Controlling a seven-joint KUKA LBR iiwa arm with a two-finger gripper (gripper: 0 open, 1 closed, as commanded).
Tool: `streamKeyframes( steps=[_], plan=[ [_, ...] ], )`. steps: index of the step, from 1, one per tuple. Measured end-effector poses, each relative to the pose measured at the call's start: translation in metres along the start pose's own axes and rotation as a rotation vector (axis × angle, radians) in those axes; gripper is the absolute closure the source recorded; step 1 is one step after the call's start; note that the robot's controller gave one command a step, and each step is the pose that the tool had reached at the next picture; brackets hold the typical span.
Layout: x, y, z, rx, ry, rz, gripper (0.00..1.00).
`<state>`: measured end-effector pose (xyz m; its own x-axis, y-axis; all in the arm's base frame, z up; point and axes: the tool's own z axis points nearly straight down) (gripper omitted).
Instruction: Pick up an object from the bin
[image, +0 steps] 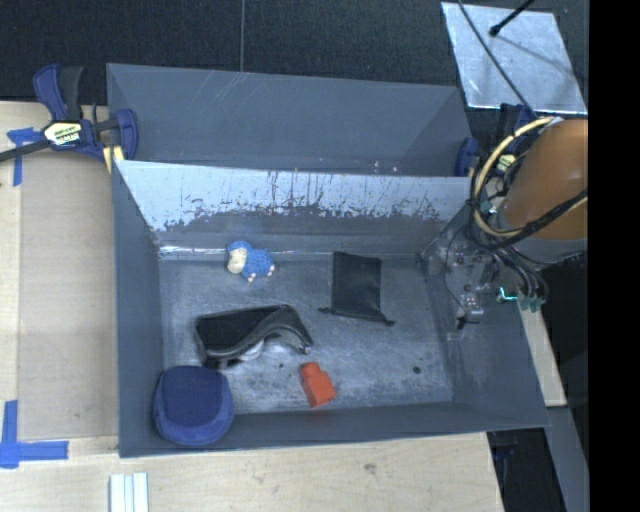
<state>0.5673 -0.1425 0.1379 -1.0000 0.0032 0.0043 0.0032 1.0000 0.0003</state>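
1. Nearest my pincer is a flat black square pouch. It is matte and a little tilted, and it lies on the bin floor just off the middle toward 1 o'clock, apart from the pincer.
2. The pincer hangs at the 3 o'clock side of the grey bin, close by the right wall. I cannot tell whether it is open or closed.
3. Also in the bin:
   - a small blue-and-white toy at 11 o'clock
   - a black curved shoe-like piece at 9 o'clock
   - an orange-red cylinder at 6 o'clock
   - a round dark-blue cap in the 7 o'clock corner
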Motion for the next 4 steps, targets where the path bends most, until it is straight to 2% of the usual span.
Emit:
streamKeyframes(
  steps=[1, 2, 3, 4],
  plan=[
    [-0.025, 0.070, 0.053, -0.003, -0.003, -0.026, 0.00],
    [-0.038, 0.111, 0.068, -0.001, -0.010, -0.077, 0.00],
    [-0.039, 0.108, 0.067, 0.001, -0.012, -0.074, 1.00],
    [-0.023, 0.120, -0.103, 0.002, -0.017, -0.124, 1.00]
  ],
)
